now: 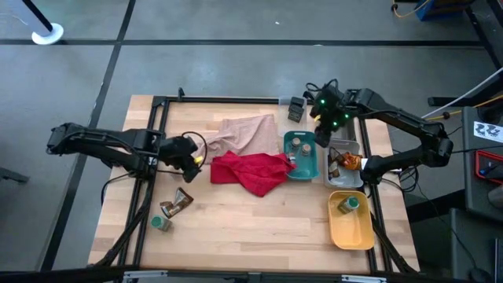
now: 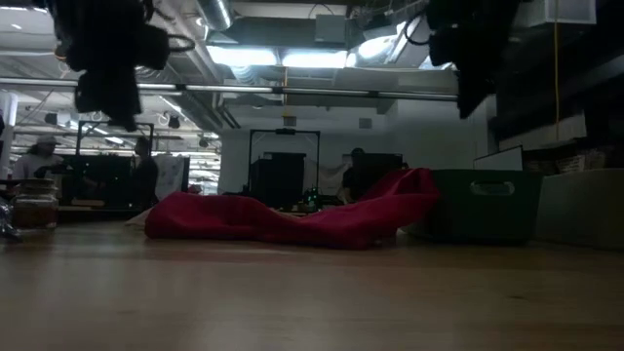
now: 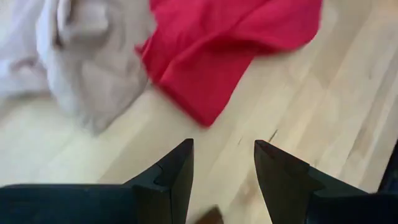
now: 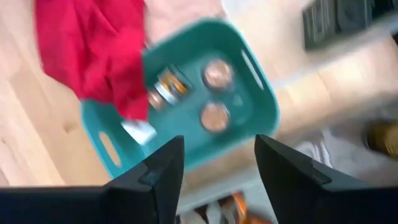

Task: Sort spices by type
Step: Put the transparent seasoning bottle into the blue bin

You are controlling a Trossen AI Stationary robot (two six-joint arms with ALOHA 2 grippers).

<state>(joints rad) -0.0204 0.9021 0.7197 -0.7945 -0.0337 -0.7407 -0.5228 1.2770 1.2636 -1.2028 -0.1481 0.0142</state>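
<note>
Across the teal tray's [image 1: 301, 167] edge lies the red cloth [image 1: 250, 171] (jars [image 4: 216, 74] inside); both grippers [image 3: 222, 163] [image 4: 219, 163] parted, empty

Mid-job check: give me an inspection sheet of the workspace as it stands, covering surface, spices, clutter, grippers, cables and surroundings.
Surface: wooden table, bare at the near middle.
Job's things: three jars in the teal tray; orange sachets in the clear tray; one bottle in the yellow tray; a sachet and a green-lidded jar loose at the near left.
Clutter: red cloth draped over the teal tray's edge; beige cloth behind it.
Grippers: left gripper open, empty, above bare wood near the red cloth; right gripper open, empty, over the teal tray.
Cables: some run along both arms; others over the wood at the left.
Surroundings: people stand in the room far behind the table.
</note>
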